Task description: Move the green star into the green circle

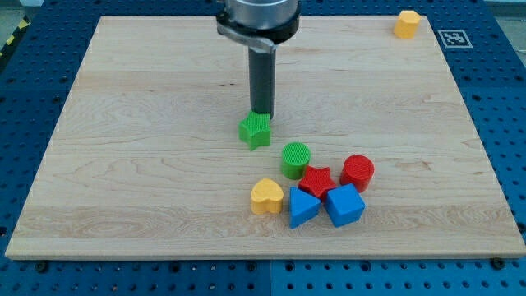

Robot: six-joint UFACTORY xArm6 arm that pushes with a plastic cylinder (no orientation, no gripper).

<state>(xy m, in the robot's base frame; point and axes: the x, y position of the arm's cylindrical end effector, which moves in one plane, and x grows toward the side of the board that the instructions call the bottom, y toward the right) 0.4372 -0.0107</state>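
The green star (256,130) lies near the middle of the wooden board (123,164). The green circle (296,159) stands a short way to its lower right, with a small gap between them. My tip (261,113) is right at the star's top edge, on its upper right side, touching or nearly touching it. The dark rod rises straight up to the arm at the view's top.
A cluster sits by the green circle: a red star (317,180), a red circle (357,172), a blue cube (344,205), a blue triangle (302,207) and a yellow heart (266,196). A yellow hexagon (406,24) lies at the top right corner.
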